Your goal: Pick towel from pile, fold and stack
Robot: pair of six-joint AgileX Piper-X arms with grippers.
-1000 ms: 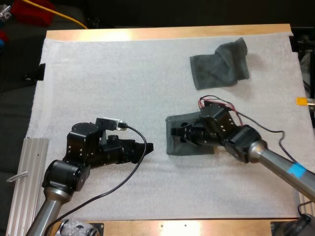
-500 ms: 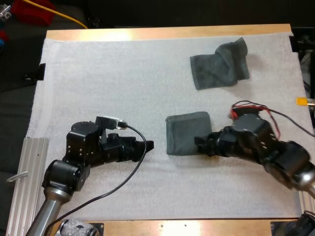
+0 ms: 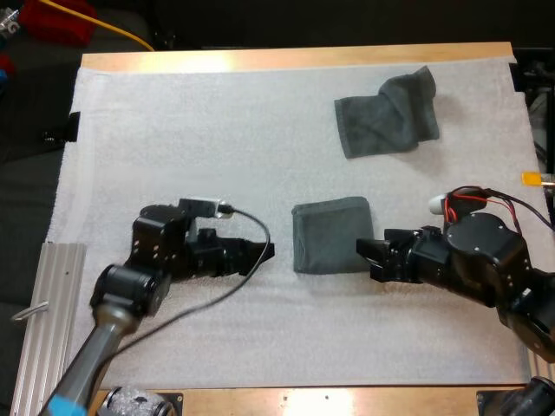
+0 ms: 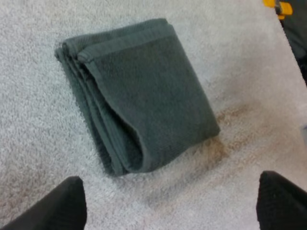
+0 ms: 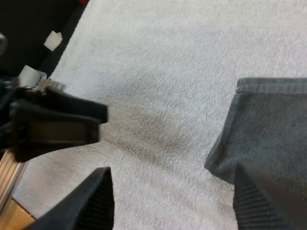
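So my left gripper (image 3: pixel 265 252) has its fingers spread apart, empty, just beside the folded dark grey-green towel (image 3: pixel 331 234) mid white foam mat (image 3: pixel 173 130). My right gripper (image 3: pixel 371 260) is spread and empty too, at that towel's opposite edge. The crumpled dark grey-green towel (image 3: pixel 388 113) lies well apart, toward the far right.

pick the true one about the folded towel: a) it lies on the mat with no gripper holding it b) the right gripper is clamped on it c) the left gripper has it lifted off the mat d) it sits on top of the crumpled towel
a: the folded towel lies flat on the white mat between the open left gripper and open right gripper, well apart from the crumpled towel.
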